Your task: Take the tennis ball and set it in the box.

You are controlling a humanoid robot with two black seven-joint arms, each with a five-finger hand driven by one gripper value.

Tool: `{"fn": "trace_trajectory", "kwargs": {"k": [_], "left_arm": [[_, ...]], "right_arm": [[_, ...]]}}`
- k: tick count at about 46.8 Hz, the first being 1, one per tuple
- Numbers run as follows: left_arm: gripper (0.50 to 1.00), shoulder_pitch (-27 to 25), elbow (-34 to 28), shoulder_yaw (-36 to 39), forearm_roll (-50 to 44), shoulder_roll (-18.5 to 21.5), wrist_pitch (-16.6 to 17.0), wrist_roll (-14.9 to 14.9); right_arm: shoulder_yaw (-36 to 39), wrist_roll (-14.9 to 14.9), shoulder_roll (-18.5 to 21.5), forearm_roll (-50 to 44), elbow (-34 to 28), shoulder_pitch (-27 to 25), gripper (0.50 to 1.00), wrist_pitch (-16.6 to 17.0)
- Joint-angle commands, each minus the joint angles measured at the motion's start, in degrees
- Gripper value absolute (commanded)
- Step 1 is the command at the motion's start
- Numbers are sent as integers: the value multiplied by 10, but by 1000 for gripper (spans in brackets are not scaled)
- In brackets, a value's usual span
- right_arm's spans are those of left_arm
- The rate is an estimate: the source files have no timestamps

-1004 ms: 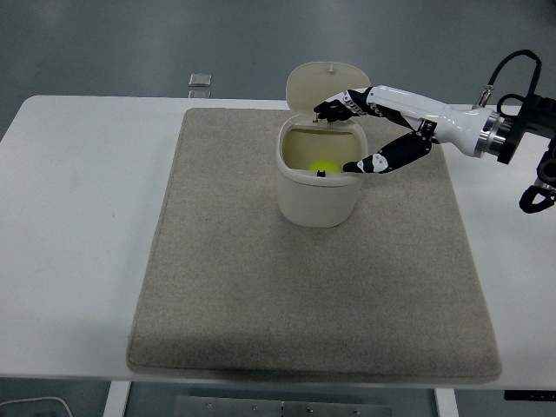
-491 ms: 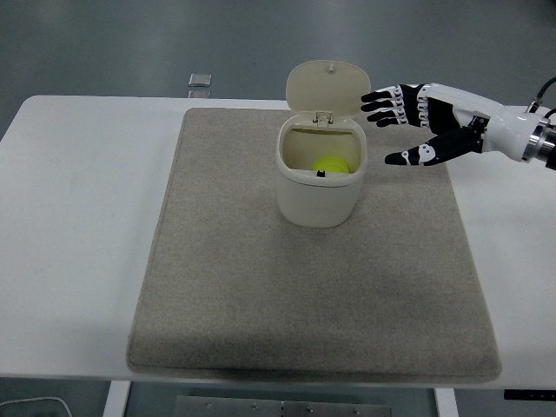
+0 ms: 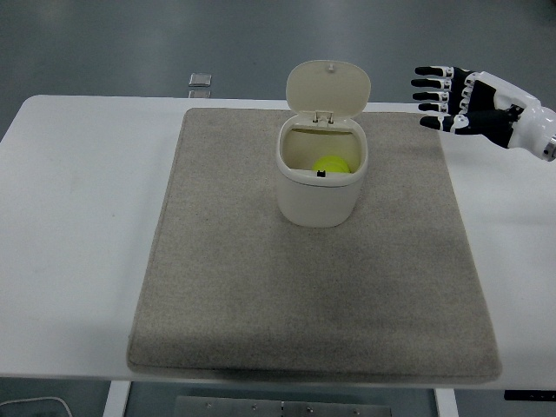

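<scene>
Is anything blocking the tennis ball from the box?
Nothing visible does: the tennis ball already lies inside the box, whose lid stands open. The right hand hovers open, off to the box's right, holding nothing.

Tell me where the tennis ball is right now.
In the head view, the yellow-green tennis ball lies inside the cream plastic box with its hinged lid up, on the grey mat near the table's far side.

Ball (image 3: 330,164) in box (image 3: 319,198) (on mat (image 3: 217,278))
</scene>
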Motion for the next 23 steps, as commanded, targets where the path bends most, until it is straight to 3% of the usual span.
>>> {"fn": "trace_trajectory", "kwargs": {"k": [1,7,14,23], "left_arm": [[992,0,0,0,0,0,0,0],[992,0,0,0,0,0,0,0],[992,-1,0,0,0,0,0,0],[992,0,0,0,0,0,0,0]], "right_arm": [[2,-32,17,57,-19,-3,895,-14],[2,-53,31,153,-27,-5,895,-34],[3,-55,53,204,-34,-8,895,-57],[2,-55,70,277,-48,-18,897,-55]]}}
